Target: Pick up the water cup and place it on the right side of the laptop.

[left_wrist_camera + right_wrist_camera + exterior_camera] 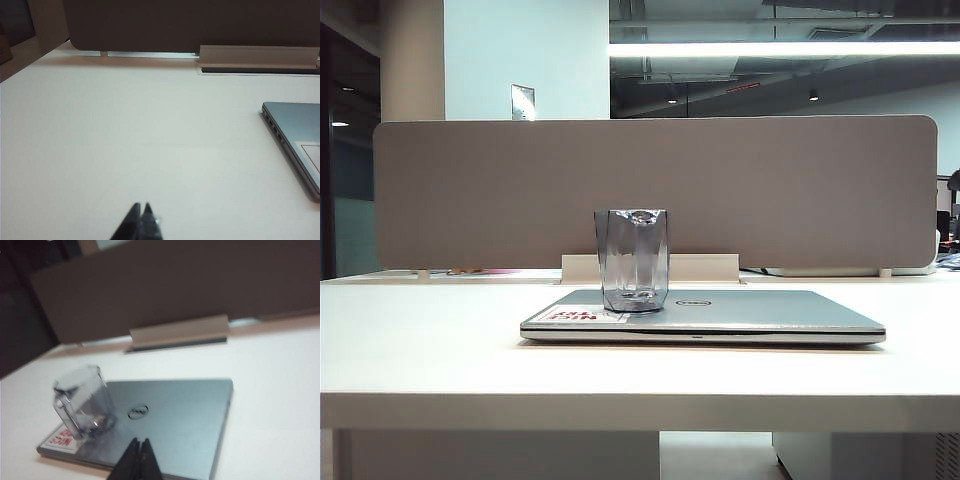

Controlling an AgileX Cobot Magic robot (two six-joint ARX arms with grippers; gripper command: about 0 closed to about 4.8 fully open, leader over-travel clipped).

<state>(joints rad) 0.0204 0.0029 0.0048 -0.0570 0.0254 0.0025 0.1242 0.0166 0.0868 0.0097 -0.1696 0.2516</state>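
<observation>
nothing done yet: the water cup (632, 259) stands on the laptop (760, 312) lid, at its 9 o'clock end. my left gripper (141, 207) and right gripper (139, 442) both have fingers pressed together, empty; grasp and placing remain.

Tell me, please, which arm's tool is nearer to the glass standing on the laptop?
The right. The right tool, shut, hangs in front of the laptop, short of the glass. The left tool, also shut, faces bare table off the laptop's side, glass out of its view.
</observation>
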